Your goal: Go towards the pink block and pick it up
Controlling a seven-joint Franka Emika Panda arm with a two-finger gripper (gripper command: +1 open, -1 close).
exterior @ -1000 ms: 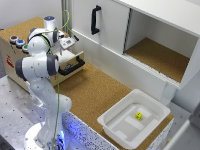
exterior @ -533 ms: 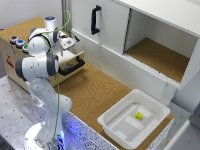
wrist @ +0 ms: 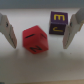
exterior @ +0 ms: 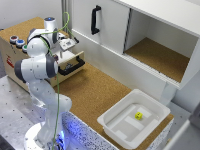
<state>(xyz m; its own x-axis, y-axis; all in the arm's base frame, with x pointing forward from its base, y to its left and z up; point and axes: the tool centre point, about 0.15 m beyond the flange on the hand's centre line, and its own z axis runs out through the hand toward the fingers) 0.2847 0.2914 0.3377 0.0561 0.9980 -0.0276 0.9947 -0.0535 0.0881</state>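
Observation:
In the wrist view the pink block (wrist: 35, 40), a reddish-pink cube, lies between my two open fingers (wrist: 8, 30) on a pale floor. My gripper (wrist: 40, 46) is open around it, with a gap on each side. A purple block with yellow letters (wrist: 57, 24) lies just beyond the pink one. In the exterior view my gripper (exterior: 68, 46) hangs over the open drawer (exterior: 70, 64) at the exterior view's left. The pink block is hidden there by the hand.
The drawer has a black handle (exterior: 73, 66). Small cups (exterior: 17, 41) stand on the wooden box top. A white bin (exterior: 120, 131) with a yellow object (exterior: 138, 115) sits at the exterior view's lower right. A white cabinet with a black handle (exterior: 94, 20) stands behind.

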